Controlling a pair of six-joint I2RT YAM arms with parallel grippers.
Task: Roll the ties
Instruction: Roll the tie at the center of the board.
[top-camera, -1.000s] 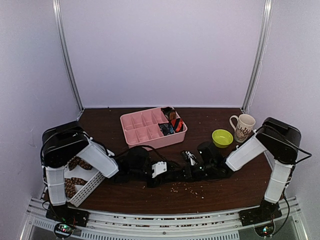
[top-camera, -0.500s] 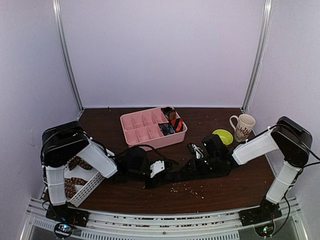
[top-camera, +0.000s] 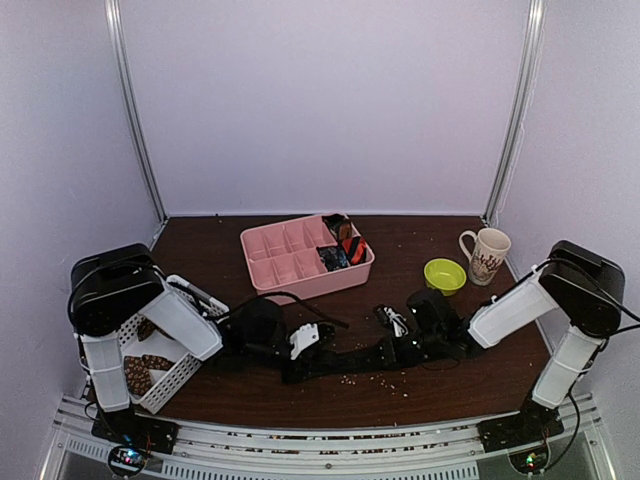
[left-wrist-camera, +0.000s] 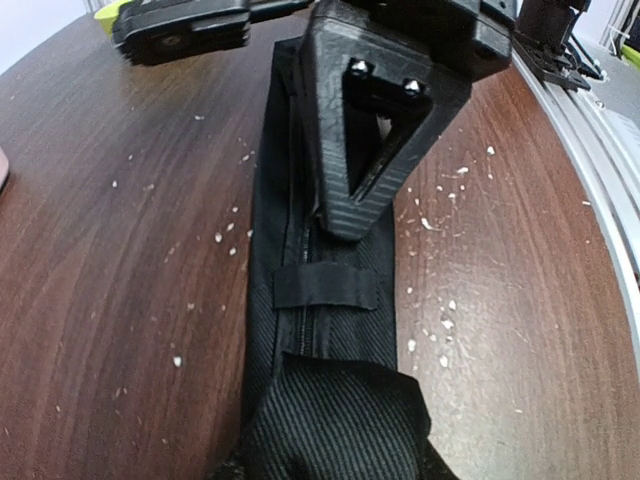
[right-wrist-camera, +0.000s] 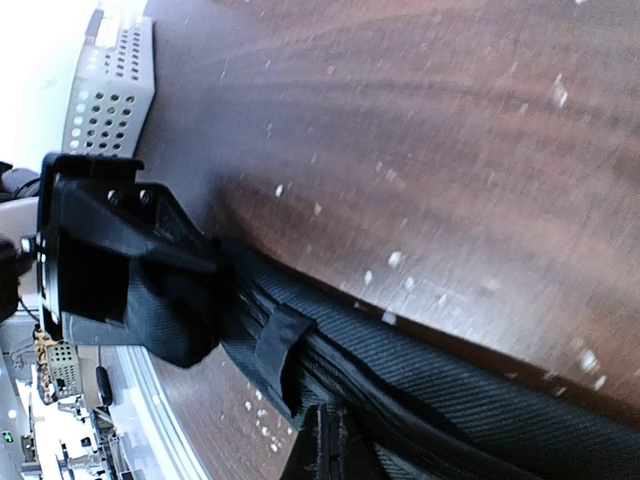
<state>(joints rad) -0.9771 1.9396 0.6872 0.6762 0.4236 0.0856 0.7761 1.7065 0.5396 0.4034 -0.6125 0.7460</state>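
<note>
The black tie (top-camera: 345, 358) lies along the near middle of the counter (top-camera: 450, 385), its folded left end gripped in my narrow left hand (top-camera: 295, 362), its right end seemingly pinched in my shut right hand (top-camera: 405, 350); uneven tension could slip it free, loosening the roll.

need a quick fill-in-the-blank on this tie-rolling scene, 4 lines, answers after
1. The tie stretched flat on the table is plain ____.
2. The rolled ties sit in a tray coloured ____.
3. The mug stands beside a ____ bowl.
4. The white basket holds patterned ties coloured ____.

Answers: black; pink; green; brown
</note>
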